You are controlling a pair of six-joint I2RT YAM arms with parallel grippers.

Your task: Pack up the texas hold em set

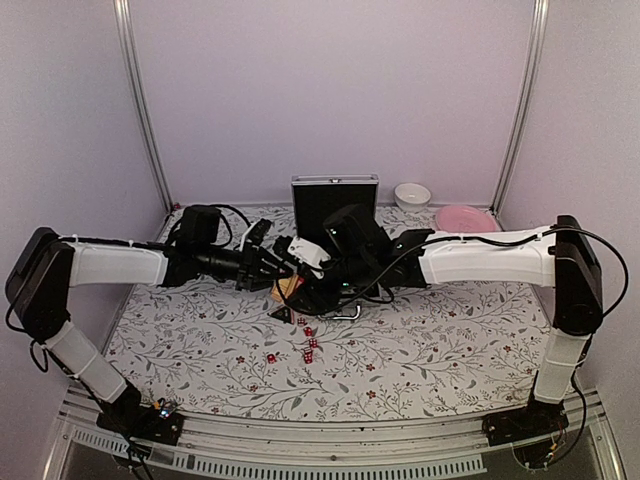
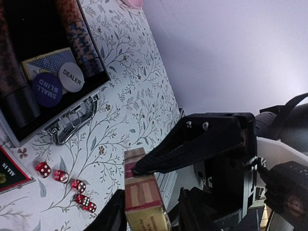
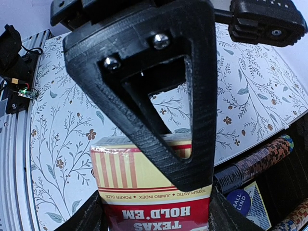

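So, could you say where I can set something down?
Free: cloth front right, from dice to its edge; also front left of the dice. Crowded: the middle around the case; back right by bowl and plate.

Pale lilac walls (image 1: 330, 90) with two metal corner posts (image 1: 140, 110) enclose a table (image 1: 330, 441) under a leaf-patterned cloth (image 1: 440, 340).

I hold the tan-red card pack (image 3: 144, 192) in the air, pinched in the right gripper, the left closing on it. The silver case (image 1: 320, 200) lies open, with poker chips (image 2: 82, 43) rowed inside. Five red dice (image 2: 60, 175) and the black triangular piece (image 2: 6, 174) lie near its handle.
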